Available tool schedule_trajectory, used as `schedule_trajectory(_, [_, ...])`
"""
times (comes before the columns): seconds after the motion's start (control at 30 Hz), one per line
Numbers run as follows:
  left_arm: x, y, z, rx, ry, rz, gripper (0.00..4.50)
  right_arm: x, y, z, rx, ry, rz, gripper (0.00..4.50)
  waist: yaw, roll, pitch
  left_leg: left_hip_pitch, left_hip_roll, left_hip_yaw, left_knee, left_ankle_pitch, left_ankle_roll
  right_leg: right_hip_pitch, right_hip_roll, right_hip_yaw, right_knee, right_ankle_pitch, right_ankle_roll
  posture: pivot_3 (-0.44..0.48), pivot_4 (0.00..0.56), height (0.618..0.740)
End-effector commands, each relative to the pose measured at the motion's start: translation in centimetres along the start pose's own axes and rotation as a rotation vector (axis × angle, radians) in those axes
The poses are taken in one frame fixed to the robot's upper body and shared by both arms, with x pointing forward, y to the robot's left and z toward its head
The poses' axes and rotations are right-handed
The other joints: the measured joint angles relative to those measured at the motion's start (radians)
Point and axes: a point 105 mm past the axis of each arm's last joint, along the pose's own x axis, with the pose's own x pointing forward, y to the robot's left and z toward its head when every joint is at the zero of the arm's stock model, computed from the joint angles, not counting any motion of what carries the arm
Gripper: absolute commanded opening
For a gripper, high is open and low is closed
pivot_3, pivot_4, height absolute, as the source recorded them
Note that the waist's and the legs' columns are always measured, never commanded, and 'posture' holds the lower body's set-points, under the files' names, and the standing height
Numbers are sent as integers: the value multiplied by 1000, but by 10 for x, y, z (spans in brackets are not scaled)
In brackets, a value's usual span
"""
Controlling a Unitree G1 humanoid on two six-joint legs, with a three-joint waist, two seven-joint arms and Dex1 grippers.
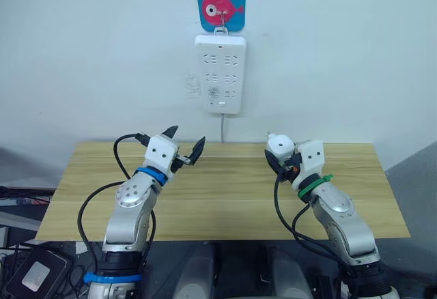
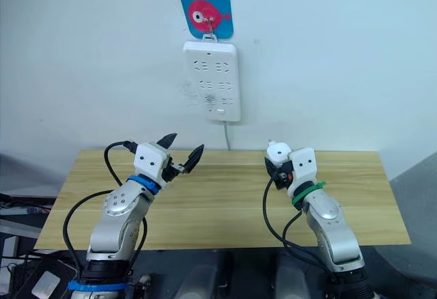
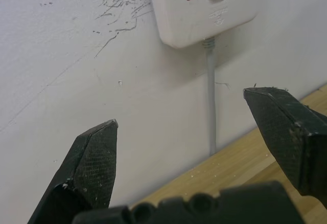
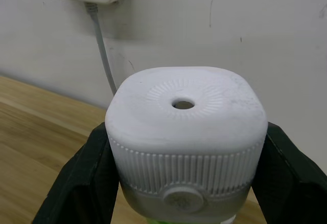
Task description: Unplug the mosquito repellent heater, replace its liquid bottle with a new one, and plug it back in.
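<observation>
A light wooden table (image 1: 218, 196) stands against a white wall, where a power strip (image 1: 220, 74) hangs under a fish hook plate (image 1: 220, 4). The right gripper (image 1: 283, 157) clamps the mosquito repellent heater (image 1: 280, 146) above the table; the left gripper (image 1: 186, 143) is spread wide, holding nothing

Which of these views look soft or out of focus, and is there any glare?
Left wrist view: the near black fingers are soft, the white multi-socket power strip sharper. Right wrist view: the small white rounded plastic heater is crisp, the wall behind blurred. Left eye view: even light, no strong glare on the light wooden table.
</observation>
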Motion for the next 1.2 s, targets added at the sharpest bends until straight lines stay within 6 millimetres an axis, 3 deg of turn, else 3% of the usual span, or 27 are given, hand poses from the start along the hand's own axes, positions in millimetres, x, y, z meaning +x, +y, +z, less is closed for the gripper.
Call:
schedule_trajectory(0.03, [1,5,12,-4,-36,-5,4500,-4,2,23,-10,-75,19,3019,-1,0,-1,0,0,0,0,0,0,0,0,0,0,0,0,104,178,740])
schedule_trajectory(0.2, [0,4,16,3,-40,-30,4500,-6,5,35,4,-96,43,3019,-3,0,-2,1,0,0,0,0,0,0,0,1,0,0,0,100,184,740])
schedule_trajectory(0.67, [23,11,58,36,-98,-158,4500,-4,23,94,65,-178,208,3019,-7,0,-2,1,1,0,0,0,1,0,1,1,0,0,0,84,198,740])
schedule_trajectory(1.2, [56,7,71,56,-96,-303,4500,-5,26,105,41,-189,239,3019,-28,0,-2,1,1,0,0,0,1,0,1,0,1,0,0,42,200,740])
